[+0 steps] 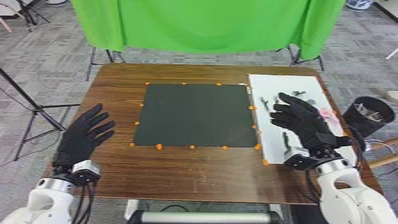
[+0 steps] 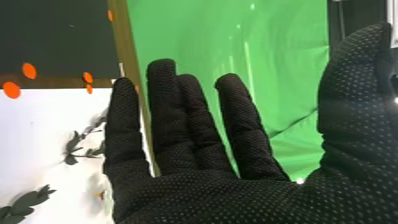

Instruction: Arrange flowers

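On the right side of the head view, we see dark, slender sprigs with small leaves [image 1: 298,93] on a flat white rectangular sheet [image 1: 266,84]. One group of leaves is just beyond the fingertips of our black-gloved right hand [image 1: 307,122]; a thin dark piece [image 1: 265,103] is near the sheet's inner edge, and a long, narrow dark piece [image 1: 286,140] is lower on the sheet. A soft pale-pink shape [image 1: 330,119] shows just beside the glove, but we cannot tell whether it is a blossom.

In the right wrist view, we make out the foliage better: grey-green, nearly black against the white, with pointed oval leaves set along thin, branching stems. Some leaves stand singly and others bunch thickly. Our right hand [image 2: 218,202] has its fingers straight, with gaps between some and others close together, the thumb well apart, and nothing clamped.

Our black-gloved left hand [image 1: 78,142] is at the left of the head view, its fingers apart and loosely extended. Between the hands, a dark square mat [image 1: 195,115] with orange dots around it lies on the brown wooden surface [image 1: 178,175]. A round black bin [image 1: 362,128] stands at the right edge, and bright green cloth [image 1: 204,25] hangs at the top.
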Robot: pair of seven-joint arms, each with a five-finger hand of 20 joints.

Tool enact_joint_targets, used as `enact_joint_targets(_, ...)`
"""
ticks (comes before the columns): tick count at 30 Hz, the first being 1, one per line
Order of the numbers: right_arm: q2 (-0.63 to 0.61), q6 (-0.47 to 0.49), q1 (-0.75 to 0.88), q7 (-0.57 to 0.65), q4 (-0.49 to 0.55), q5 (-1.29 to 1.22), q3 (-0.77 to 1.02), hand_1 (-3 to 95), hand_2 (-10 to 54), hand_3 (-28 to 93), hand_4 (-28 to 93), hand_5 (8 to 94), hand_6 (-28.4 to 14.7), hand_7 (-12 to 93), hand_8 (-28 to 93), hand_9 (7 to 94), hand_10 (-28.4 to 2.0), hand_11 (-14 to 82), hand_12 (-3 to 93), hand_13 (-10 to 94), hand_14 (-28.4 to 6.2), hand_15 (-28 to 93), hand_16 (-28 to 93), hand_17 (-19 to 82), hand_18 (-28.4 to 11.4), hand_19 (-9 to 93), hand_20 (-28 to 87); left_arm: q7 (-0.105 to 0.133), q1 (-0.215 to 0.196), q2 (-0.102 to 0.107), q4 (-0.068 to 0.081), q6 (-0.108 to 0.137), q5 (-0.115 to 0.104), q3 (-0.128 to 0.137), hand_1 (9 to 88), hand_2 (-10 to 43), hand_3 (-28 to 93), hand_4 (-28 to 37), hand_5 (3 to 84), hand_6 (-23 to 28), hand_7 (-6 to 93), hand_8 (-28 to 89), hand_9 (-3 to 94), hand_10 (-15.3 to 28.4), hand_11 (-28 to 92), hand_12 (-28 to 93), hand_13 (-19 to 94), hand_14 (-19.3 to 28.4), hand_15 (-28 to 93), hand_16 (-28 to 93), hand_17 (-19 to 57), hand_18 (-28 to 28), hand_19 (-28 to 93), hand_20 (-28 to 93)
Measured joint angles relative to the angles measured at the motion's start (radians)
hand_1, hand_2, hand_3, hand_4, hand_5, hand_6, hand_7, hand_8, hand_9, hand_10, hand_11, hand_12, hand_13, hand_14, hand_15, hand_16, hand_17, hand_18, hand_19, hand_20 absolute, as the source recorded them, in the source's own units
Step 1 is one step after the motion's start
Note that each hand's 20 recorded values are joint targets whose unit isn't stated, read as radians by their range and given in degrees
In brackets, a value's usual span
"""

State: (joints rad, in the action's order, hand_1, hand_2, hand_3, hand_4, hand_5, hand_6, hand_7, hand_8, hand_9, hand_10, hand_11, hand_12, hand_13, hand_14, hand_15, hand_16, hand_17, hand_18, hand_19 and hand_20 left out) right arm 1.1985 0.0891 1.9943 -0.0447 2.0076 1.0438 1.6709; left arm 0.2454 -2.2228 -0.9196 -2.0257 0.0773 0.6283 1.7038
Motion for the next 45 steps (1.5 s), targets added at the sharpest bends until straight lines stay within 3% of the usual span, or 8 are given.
enact_joint_targets(18,-0.001,-0.015,0.001,-0.01,0.001,-0.001,0.002,22.1,-6.8,88,-27,36.8,-4.5,27,-16,38.4,-15.5,22.1,21.2,32,-12.4,37,16,9,-22.2,56,25,0.013,-0.01,0.027,0.0,0.001,-0.003,0.0,25.8,-5.5,69,-23.9,28.0,3.2,21.1,-11,24.1,11.9,24,16,21,15.7,39,-1,-7.6,22.8,48,11)
enact_joint_targets(21,-0.002,-0.014,0.002,-0.009,0.002,0.0,0.003,22.3,-6.4,87,-27,38.7,-4.7,27,-16,41.2,-15.8,24.8,21.4,37,-13.2,45,17,12,-22.7,64,29,0.013,-0.011,0.027,0.0,0.001,-0.003,0.001,25.9,-5.5,69,-23.9,28.1,3.2,21.0,-11,24.1,11.9,24,16,21,15.7,39,-1,-7.7,22.8,48,10)
enact_joint_targets(24,-0.011,-0.02,0.003,-0.008,0.006,0.016,0.0,23.0,-6.3,81,-28,50.7,-4.1,28,-16,57.4,-15.7,32.2,20.6,55,-13.7,61,15,25,-22.1,82,36,0.013,-0.012,0.027,-0.001,0.001,-0.003,0.004,25.9,-5.5,69,-24.0,28.0,3.2,20.9,-11,24.1,11.9,24,16,21,15.7,39,-1,-7.7,22.8,48,10)
enact_joint_targets(28,-0.083,-0.189,0.002,0.048,0.048,0.199,-0.058,27.6,-9.1,78,-28,65.8,-1.0,35,-17,73.5,-13.8,39.6,24.1,68,-11.4,71,19,36,-20.1,93,41,0.014,-0.018,0.027,-0.006,0.002,-0.003,0.011,25.8,-5.5,69,-24.0,28.0,3.2,21.0,-11,24.1,11.9,24,16,21,15.7,39,-1,-7.8,22.7,48,10)
enact_joint_targets(31,-0.166,-0.403,-0.006,0.225,0.102,0.418,-0.129,27.9,-9.5,77,-28,70.3,0.5,40,-18,77.4,-12.5,44.8,26.5,72,-10.4,72,21,40,-20.4,93,48,0.015,-0.027,0.028,-0.011,0.005,-0.003,0.016,25.8,-5.5,69,-24.0,28.1,3.2,21.0,-11,24.1,11.8,24,16,21,15.7,39,-1,-7.8,22.8,48,10)
enact_joint_targets(34,-0.222,-0.467,-0.006,0.402,0.136,0.559,-0.128,26.1,-9.5,76,-28,72.3,1.0,42,-17,79.4,-12.0,47.1,28.2,74,-10.4,74,22,41,-20.6,93,52,0.017,-0.034,0.028,-0.014,0.006,-0.004,0.018,25.9,-5.4,69,-24.0,28.1,3.2,21.0,-11,24.2,11.8,24,16,21,15.6,39,-1,-7.8,22.8,48,10)
enact_joint_targets(38,-0.268,-0.355,0.006,0.475,0.141,0.695,-0.094,20.1,-9.5,73,-28,73.3,1.0,42,-17,79.7,-12.0,47.9,29.1,74,-10.4,74,23,42,-21.1,93,54,0.022,-0.04,0.031,-0.015,0.009,-0.005,0.019,25.9,-5.4,69,-23.9,28.1,3.2,21.0,-11,24.1,11.9,24,16,21,15.6,39,-1,-7.8,22.8,48,10)
enact_joint_targets(45,-0.308,0.066,0.023,0.571,0.228,1.071,-0.076,12.8,-9.5,71,-28,69.1,-0.9,38,-15,75.7,-13.9,45.1,29.4,70,-11.9,73,24,37,-22.0,93,49,0.024,-0.05,0.039,-0.02,0.014,-0.007,0.032,25.8,-5.4,69,-23.9,28.1,3.3,20.9,-11,24.1,12.0,24,16,21,15.6,39,-1,-7.8,22.8,48,10)
